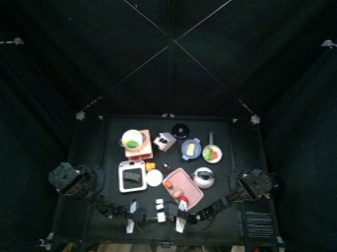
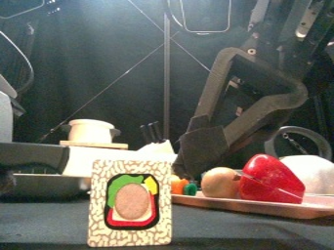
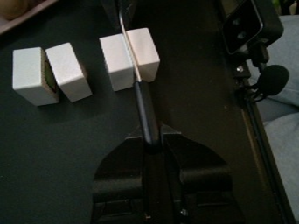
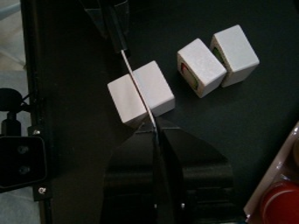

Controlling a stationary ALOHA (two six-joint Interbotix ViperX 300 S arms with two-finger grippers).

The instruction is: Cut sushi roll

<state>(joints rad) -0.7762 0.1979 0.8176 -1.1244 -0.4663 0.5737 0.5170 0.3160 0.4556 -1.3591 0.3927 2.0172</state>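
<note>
Over sushi roll point(image 3: 117, 59) — knife point(image 3: 142, 103) laid across it, L claw point(image 3: 149, 140) + R claw point(image 4: 160, 133) both clamped on knife.

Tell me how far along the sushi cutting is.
Two cut pieces already lie apart from the remaining roll. The left gripper holds the knife across that roll, and the right gripper is there too. This cut looks unfinished.
</note>
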